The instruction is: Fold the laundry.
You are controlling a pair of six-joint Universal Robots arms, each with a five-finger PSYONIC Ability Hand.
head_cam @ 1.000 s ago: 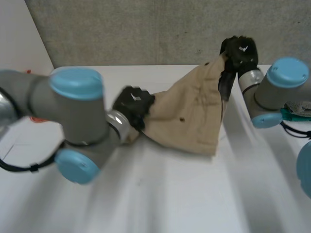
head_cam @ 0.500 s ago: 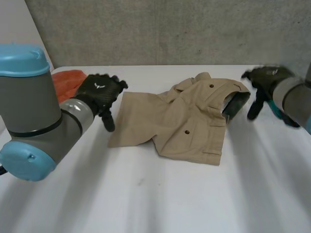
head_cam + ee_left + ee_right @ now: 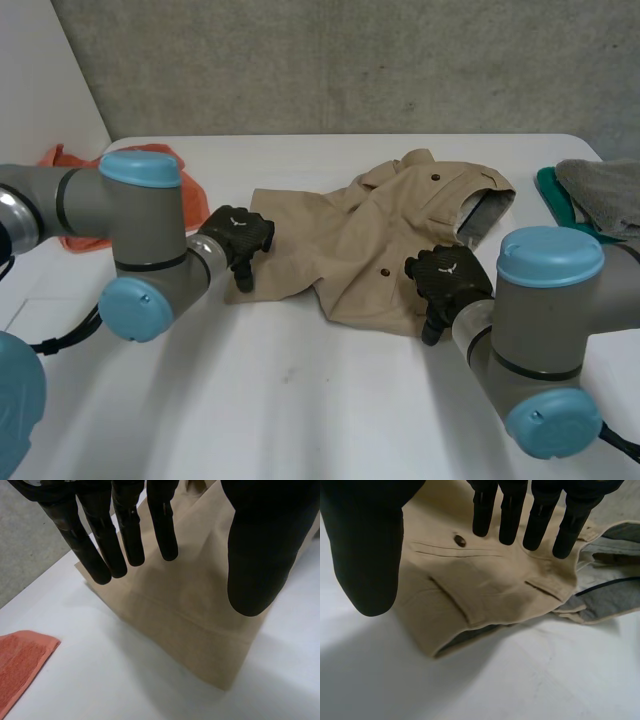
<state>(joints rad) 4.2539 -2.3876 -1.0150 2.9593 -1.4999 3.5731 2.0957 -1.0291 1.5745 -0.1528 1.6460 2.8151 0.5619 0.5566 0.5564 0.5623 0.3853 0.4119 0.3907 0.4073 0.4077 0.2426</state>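
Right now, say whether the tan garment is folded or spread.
Partly folded: the tan garment lies in overlapping layers, grey lining showing.

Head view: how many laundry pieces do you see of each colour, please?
Tan: 1 (shorts)
Orange: 1 (towel)
Grey: 1 (cloth)
Teal: 1 (item partly under the grey cloth; its kind is unclear)
Total: 4

Looks like a robot lab: plain white table (image 3: 300,430) against a bare grey concrete wall (image 3: 350,60)
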